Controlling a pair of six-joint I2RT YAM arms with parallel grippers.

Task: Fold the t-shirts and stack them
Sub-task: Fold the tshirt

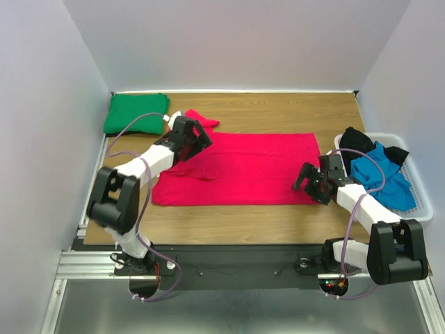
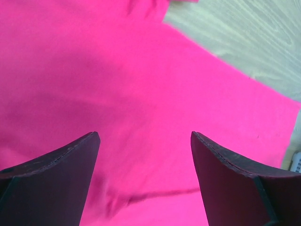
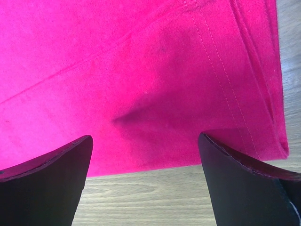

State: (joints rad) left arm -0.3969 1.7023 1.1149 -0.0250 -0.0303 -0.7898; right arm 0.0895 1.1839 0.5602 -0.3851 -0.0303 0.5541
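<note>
Left gripper (image 2: 145,134): jaws spread wide, empty, over the left part of the red t-shirt (image 1: 243,167). Right gripper (image 3: 146,137): jaws wide, empty, over its near right corner. Red t-shirt: spread mid-table (image 1: 278,111). Green t-shirt (image 1: 135,113): folded, far left corner. Blue t-shirt (image 1: 382,177), black t-shirt (image 1: 358,141): heaped in the white basket (image 1: 422,198) at right.

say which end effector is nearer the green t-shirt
Left. The left end effector sits over the left end of the red t-shirt, just right of the green t-shirt; the right end effector is at the red t-shirt's right edge.
</note>
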